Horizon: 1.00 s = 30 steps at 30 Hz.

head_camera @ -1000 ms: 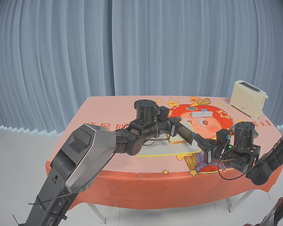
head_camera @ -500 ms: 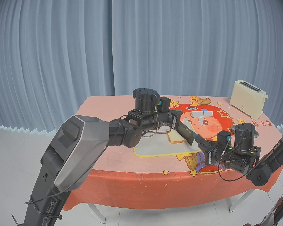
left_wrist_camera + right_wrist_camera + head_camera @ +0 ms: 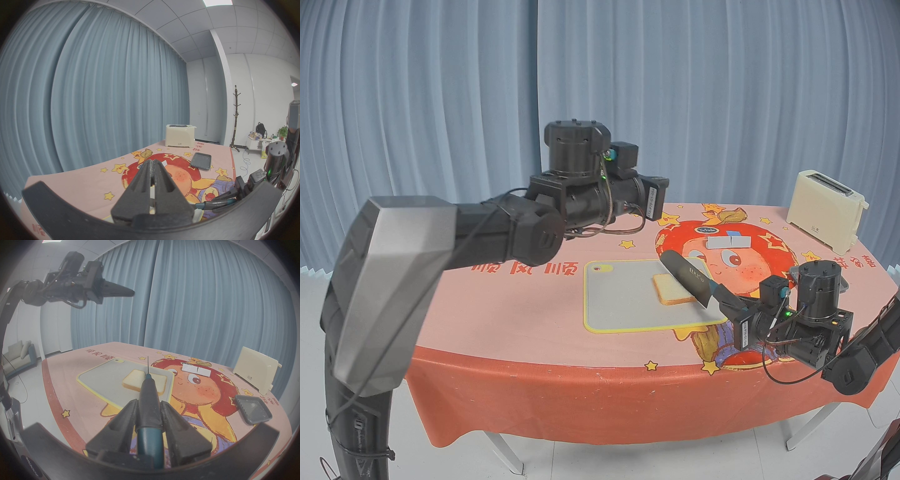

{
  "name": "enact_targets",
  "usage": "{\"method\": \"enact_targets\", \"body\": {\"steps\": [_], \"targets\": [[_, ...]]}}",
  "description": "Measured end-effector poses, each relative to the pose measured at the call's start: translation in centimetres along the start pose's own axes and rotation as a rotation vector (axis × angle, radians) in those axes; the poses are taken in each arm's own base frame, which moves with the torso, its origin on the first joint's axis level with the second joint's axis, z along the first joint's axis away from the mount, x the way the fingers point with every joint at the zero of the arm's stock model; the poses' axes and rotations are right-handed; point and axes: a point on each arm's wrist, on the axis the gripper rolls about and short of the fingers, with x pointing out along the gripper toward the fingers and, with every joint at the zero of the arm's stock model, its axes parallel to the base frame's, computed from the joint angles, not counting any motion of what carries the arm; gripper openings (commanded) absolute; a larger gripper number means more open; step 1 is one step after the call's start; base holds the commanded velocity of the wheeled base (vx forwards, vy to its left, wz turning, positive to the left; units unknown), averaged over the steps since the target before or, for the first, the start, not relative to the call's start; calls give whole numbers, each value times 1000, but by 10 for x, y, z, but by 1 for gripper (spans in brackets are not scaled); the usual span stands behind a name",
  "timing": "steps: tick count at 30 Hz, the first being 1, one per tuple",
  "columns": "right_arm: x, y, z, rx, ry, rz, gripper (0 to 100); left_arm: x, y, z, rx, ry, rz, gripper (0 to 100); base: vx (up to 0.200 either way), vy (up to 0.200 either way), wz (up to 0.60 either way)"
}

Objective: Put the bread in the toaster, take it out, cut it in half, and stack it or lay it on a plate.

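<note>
**Lining Up the Knife Over the Bread**

Clamping the right gripper (image 3: 148,402) tight on the handle of the knife (image 3: 689,277), with the blade standing on edge and pointing out over the bread (image 3: 674,290). Probably holding it this way to bring the edge down across the middle of the slice and halve it. Resting the bread flat on the cutting board (image 3: 615,309), toward the side nearer the knife arm, so judging the toasting done and the cut not yet made. Lifting the left gripper (image 3: 153,167) high over the middle of the table (image 3: 519,319), fingers pressed together on nothing, likely to leave the board free for the cut. Leaving the toaster (image 3: 826,209) at the far right corner and the dark plate (image 3: 252,408) just beside the right arm, handy for laying down the halves.

Getting from the right wrist view the blade as a thin line over the slice's centre. Losing that alignment in the head view, with the blade seeming to cover only the slice's right edge. Getting from the left wrist view the plate whole, mostly hidden behind the right wrist in the head view. Failing to tell from any view whether touching the bread or hovering just above it.
</note>
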Motion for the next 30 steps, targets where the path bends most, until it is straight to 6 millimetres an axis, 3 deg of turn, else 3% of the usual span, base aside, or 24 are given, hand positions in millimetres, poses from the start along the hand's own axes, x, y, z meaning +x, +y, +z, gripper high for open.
{"method": "enact_targets", "body": {"steps": [7, 20, 30], "targets": [[0, 0, 0, 0, 0, 1, 0, -45, 20, 13, 5, 62, 89, 0, 0, 0, 0], [2, -3, 2, 5, -7, -7, 0, -139, 72, -17, -21, 152, 286, 0, 0, 0, 0], [4, -5, 4, 10, -16, -8, 0, -216, 71, -17, -42, 165, 390, 0, 0, 0, 0]]}}
